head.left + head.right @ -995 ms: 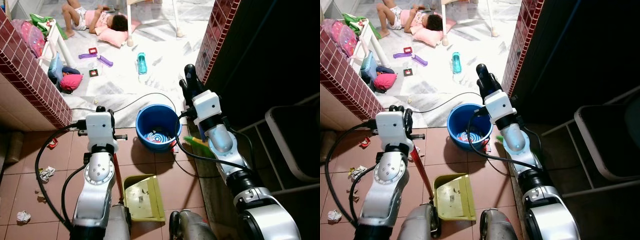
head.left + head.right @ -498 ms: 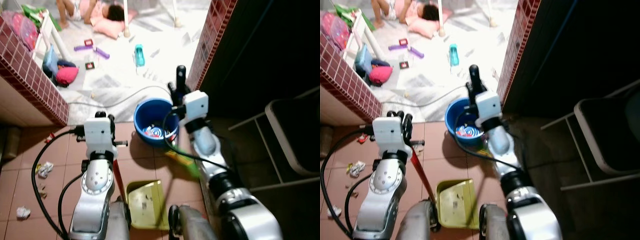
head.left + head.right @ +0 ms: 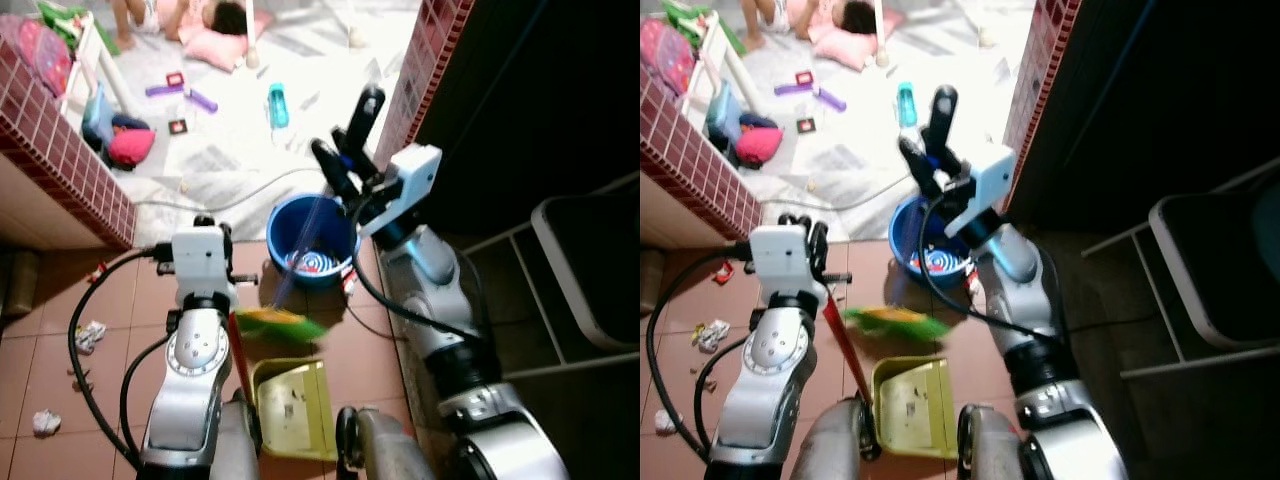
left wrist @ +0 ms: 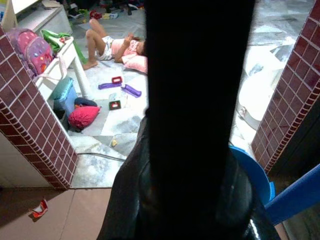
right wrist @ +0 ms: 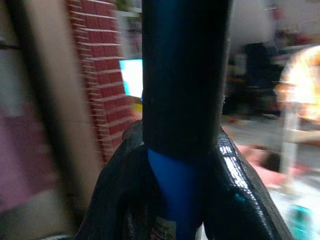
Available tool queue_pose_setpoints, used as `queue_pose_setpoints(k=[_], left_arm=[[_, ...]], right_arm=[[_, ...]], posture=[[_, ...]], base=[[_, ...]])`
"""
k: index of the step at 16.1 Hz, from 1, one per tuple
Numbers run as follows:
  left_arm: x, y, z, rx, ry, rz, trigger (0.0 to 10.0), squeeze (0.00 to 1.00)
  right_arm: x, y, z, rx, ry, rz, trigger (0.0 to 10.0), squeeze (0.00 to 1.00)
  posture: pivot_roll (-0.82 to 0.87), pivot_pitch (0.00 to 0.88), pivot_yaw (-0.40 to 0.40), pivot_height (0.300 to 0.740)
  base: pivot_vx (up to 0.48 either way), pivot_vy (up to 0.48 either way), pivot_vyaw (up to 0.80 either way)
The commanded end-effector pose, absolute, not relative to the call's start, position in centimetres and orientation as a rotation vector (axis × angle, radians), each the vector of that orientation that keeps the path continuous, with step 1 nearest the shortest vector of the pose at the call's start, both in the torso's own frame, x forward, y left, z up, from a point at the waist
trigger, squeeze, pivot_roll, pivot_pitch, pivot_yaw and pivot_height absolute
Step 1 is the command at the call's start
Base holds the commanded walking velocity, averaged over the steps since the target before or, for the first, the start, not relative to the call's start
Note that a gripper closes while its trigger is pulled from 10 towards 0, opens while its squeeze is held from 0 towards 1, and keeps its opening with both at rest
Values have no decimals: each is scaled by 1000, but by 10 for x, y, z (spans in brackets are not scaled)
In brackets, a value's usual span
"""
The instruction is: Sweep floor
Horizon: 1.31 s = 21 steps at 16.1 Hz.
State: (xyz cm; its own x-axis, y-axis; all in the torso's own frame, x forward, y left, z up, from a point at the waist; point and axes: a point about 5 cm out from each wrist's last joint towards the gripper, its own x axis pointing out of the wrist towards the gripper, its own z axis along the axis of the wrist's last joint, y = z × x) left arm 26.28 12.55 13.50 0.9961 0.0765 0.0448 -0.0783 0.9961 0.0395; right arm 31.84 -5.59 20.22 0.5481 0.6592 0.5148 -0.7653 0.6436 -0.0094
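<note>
Underfoot, the terracotta tiled floor (image 3: 60, 390) meets a pale marble floor (image 3: 240, 150) where a person (image 4: 112, 45) lies on a pink pillow, and from the head views the round blue plastic bucket (image 3: 312, 232) sits at that border with the yellow-green plastic dustpan (image 3: 292, 405) near the robot's feet and crumpled paper scraps (image 3: 90, 337) to the left. The right gripper (image 3: 345, 150), raised above the bucket, has its jaws clamped round the blue broom handle (image 5: 175, 190), plainest in the right wrist view, while the blurred green broom bristles (image 3: 280, 322) hang just above the dustpan. The left gripper (image 3: 800, 232) is near the dustpan's red handle (image 3: 845, 345), but its wrist view is largely blocked by a dark shape, so I cannot tell how its jaws stand.
</note>
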Motion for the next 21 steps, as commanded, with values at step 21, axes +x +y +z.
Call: queue_pose_setpoints(k=[21], left_arm=[[271, 125, 129, 38, -25, 70, 10000, 0]], right_arm=[[350, -164, 223, -339, -472, 705, 10000, 0]], posture=[[8, 212, -9, 740]], base=[[0, 0, 0]])
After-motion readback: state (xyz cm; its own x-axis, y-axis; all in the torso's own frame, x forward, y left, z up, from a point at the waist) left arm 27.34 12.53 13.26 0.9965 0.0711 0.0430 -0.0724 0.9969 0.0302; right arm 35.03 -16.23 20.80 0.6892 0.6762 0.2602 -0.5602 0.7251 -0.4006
